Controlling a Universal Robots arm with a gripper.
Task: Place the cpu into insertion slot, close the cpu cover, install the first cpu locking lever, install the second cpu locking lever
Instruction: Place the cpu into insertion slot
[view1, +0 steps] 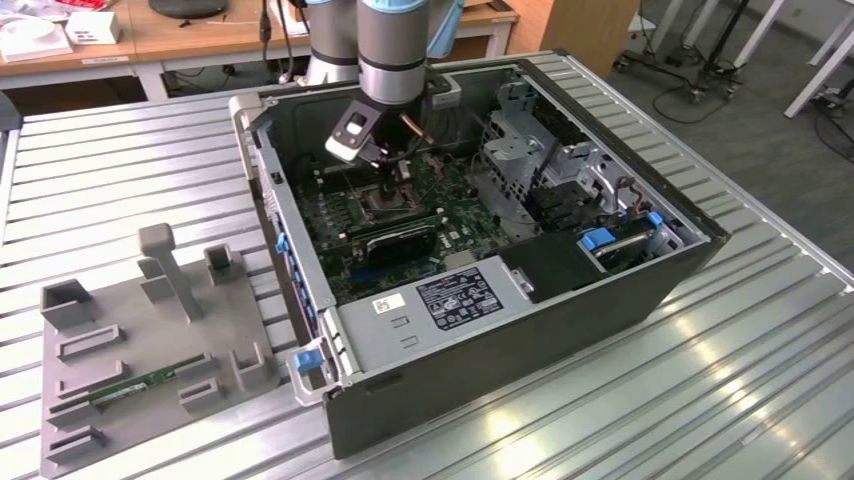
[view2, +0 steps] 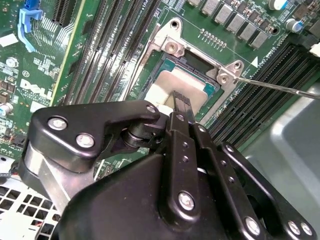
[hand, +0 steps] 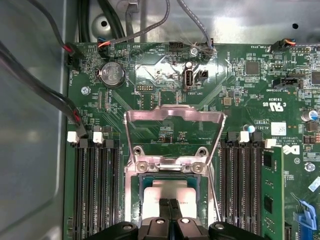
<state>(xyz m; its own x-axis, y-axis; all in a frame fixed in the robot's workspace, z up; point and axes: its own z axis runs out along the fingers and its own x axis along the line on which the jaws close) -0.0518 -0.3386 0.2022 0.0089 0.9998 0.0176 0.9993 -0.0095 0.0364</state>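
The cpu (hand: 170, 192), a silver-tan square, lies flat in the insertion slot (hand: 136, 184) on the green board inside the open computer case (view1: 534, 330). My gripper (hand: 170, 204) is shut, its two black fingers pressed together with nothing between them, and the tip rests on the cpu's (view2: 167, 84) face. The cpu cover (hand: 175, 114) stands swung up and open on its hinge beyond the slot. A thin wire locking lever (view2: 280, 88) sticks out free beside the socket frame (view2: 172, 47). In the exterior view the gripper (view1: 390, 190) reaches straight down into the case.
Long black memory slots (hand: 95, 190) flank the socket on both sides, and one holds a green memory stick (hand: 270, 200). Cables (hand: 65, 100) run along the case wall. A grey fixture tray (view1: 147, 340) lies at the exterior view's left. A power supply (view1: 441, 300) fills the case's near end.
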